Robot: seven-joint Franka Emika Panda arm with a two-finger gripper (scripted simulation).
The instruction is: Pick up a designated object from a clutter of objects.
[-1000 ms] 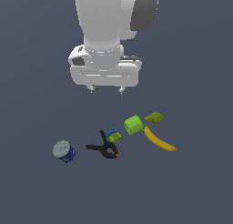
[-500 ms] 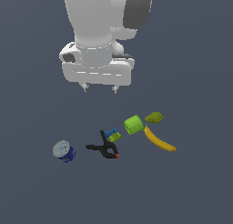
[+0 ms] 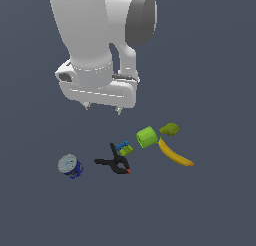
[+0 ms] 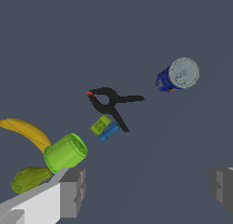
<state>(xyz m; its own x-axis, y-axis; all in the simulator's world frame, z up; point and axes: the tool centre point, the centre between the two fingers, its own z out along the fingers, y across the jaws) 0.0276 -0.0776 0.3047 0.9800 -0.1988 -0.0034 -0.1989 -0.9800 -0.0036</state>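
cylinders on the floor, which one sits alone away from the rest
The blue can with the silver-grey lid; the lime-green cylinder lies among the banana and olive lump.

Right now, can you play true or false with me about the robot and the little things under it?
1. The end effector is holding the blue can. False: it hangs open above the items, holding nothing.
2. The black clamp lies between the blue can and the lime-green cylinder. True.
3. The banana is stacked on the blue can. False: they lie far apart, at opposite ends.
4. The blue-and-green block sits right beside the clamp. True.
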